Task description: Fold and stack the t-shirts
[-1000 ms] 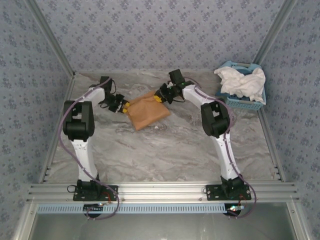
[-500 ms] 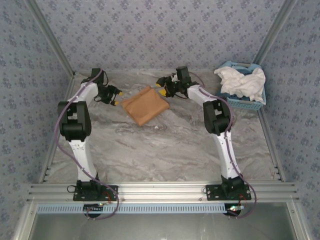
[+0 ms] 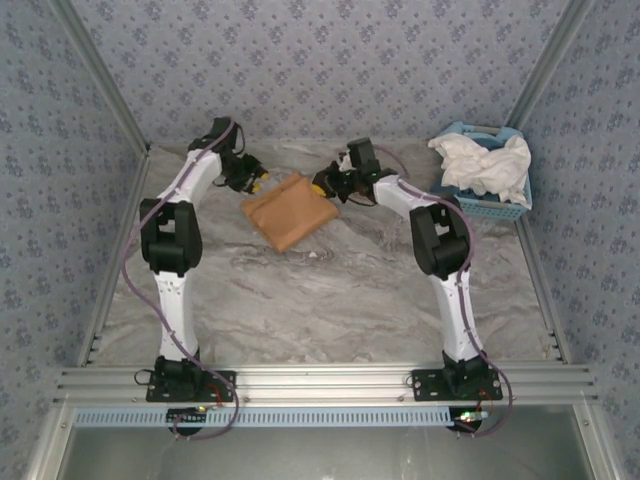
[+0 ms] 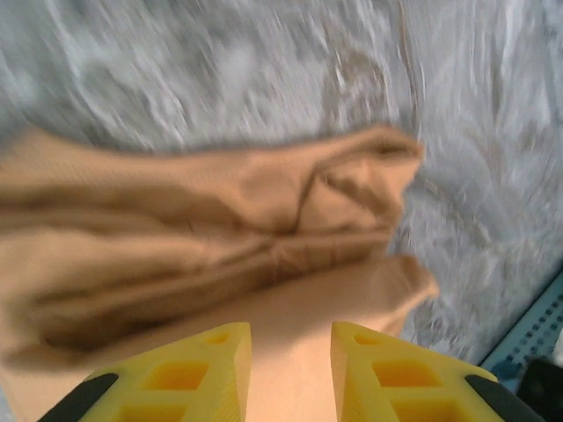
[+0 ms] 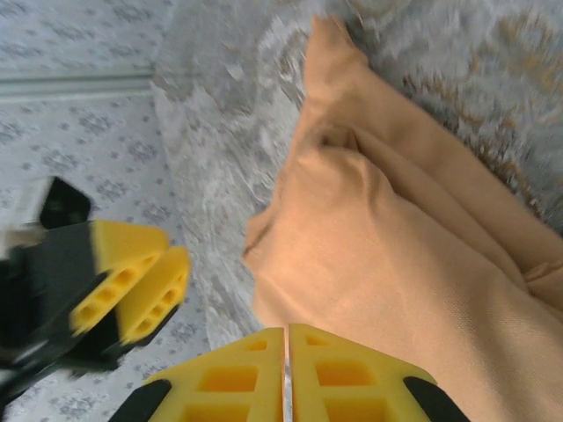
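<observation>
On far counter, closer in on folded tan-orange t-shirt than before: left end effector narrowly parted, right end effector nearly shut.

grey-white marbled table underneath everything. light blue plastic lattice basket at far right corner, just beside wall. blue floral wallpaper walls on three sides. aluminium rail along near edge.

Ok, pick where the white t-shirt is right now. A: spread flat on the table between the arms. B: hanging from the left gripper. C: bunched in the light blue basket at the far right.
C: the white t-shirt sits crumpled in the light blue basket; the tan t-shirt is the one lying on the table.
</observation>
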`<action>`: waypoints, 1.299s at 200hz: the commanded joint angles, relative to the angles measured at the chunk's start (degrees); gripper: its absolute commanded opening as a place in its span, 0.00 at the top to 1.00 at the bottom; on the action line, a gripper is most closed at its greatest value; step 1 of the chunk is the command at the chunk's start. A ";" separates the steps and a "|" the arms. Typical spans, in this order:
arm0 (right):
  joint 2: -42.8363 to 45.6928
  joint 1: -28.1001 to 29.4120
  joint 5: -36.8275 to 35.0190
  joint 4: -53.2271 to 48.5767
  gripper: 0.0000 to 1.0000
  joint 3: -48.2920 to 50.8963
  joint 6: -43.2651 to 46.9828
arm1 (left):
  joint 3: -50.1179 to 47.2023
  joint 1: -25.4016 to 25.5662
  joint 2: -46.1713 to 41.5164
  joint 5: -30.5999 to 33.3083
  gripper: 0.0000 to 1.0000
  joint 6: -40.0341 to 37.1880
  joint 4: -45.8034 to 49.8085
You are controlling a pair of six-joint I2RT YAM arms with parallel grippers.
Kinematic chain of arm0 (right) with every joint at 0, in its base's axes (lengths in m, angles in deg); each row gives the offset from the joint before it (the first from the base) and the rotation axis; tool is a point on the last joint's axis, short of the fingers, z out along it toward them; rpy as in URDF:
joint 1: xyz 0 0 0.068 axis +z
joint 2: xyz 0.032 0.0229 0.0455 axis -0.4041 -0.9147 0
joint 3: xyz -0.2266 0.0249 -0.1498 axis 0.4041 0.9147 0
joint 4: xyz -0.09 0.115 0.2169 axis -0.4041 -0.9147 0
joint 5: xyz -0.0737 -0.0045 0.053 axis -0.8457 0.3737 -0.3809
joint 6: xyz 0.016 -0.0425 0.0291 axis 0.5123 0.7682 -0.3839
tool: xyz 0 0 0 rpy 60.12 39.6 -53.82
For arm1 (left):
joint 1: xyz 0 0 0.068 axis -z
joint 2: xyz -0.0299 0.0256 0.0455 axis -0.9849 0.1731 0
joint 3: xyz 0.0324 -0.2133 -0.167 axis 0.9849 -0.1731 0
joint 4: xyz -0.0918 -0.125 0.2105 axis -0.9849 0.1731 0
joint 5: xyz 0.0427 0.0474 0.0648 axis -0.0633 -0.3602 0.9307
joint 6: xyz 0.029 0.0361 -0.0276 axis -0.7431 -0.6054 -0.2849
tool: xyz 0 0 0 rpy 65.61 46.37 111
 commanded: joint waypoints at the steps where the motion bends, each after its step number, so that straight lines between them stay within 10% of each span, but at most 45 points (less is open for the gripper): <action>1: -4.39 1.21 0.99 -0.95 0.88 -1.30 -0.58 | -5.23 5.25 -6.45 1.86 0.71 0.28 4.72; 48: -7.31 2.94 4.09 7.45 0.81 -1.53 -10.29 | -27.76 12.34 -21.81 4.49 0.65 13.71 -7.24; 93: 7.76 -1.33 1.07 9.12 0.62 8.21 -8.03 | -43.79 18.55 -31.31 10.18 0.54 32.64 -21.69; 131: 24.66 -8.99 0.40 3.03 0.59 20.20 -0.84 | -50.61 27.01 -28.28 21.13 0.29 56.25 -39.55; 186: 40.31 -16.42 4.92 1.44 0.57 35.38 1.31 | -46.86 30.23 -19.45 38.68 0.23 74.58 -45.06; 218: 44.46 -17.24 5.91 -0.35 0.57 39.35 1.95 | -47.12 29.09 -15.73 41.24 0.28 79.84 -45.61; 260: 46.29 -16.92 5.59 -1.18 0.57 41.17 3.12 | -49.60 21.08 -14.48 39.37 0.64 73.78 -51.01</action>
